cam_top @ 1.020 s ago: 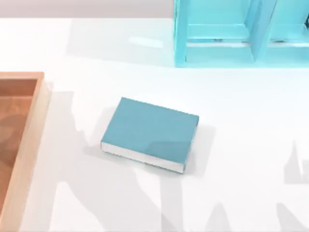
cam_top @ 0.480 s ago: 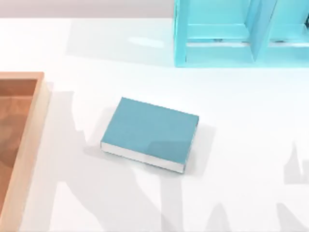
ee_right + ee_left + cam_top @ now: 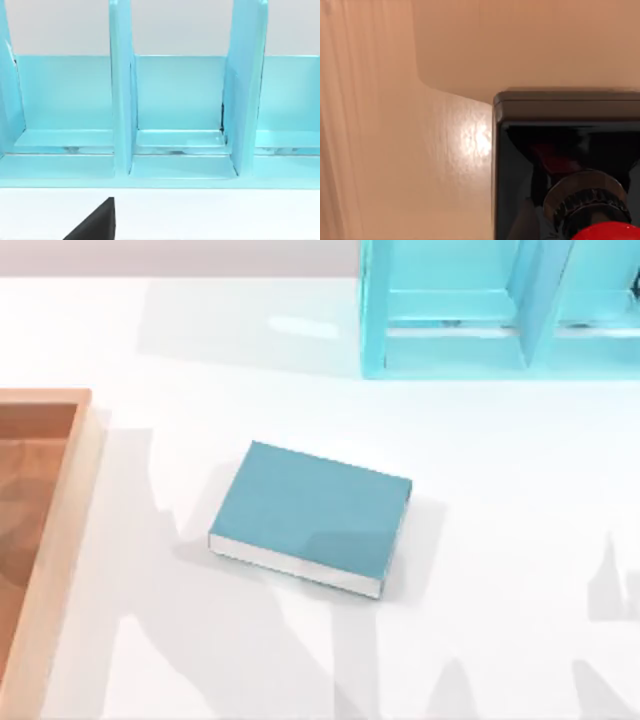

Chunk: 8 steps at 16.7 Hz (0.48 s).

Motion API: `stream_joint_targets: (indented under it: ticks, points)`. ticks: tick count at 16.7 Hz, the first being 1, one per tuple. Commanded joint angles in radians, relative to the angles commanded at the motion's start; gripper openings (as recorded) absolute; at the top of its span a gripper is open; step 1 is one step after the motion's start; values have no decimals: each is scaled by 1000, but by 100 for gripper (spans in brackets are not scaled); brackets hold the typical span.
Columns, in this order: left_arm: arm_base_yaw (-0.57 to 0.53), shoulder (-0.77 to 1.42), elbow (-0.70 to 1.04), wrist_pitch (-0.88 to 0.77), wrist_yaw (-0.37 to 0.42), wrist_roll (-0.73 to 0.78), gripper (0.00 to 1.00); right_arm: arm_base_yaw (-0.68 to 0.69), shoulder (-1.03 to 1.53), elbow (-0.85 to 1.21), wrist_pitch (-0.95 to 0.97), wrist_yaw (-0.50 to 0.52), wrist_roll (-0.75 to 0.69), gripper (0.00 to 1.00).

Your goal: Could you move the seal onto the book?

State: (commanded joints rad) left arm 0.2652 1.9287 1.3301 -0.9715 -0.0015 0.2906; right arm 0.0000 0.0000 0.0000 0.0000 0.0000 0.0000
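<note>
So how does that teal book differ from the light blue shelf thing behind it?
The book is a darker teal; the shelf unit is a lighter cyan. The book lies closed and flat mid-table; the shelf unit stands at the far edge, open-fronted with upright dividers. Both are blue-green and rectangular.

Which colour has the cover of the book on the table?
Plain teal-blue, no pattern; the book shows best in the top view.
</note>
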Motion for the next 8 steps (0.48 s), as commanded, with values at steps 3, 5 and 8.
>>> stream_joint_targets:
  ticks: [3,5,8]
  points:
    - [-14,-2,14,-15,0,-12,0,0,0,0,0,0,0,100]
    - [-54,-6,64,-70,-1,-55,0,0,0,0,0,0,0,100]
    - [-153,-19,183,-212,-1,-154,0,0,0,0,0,0,0,100]
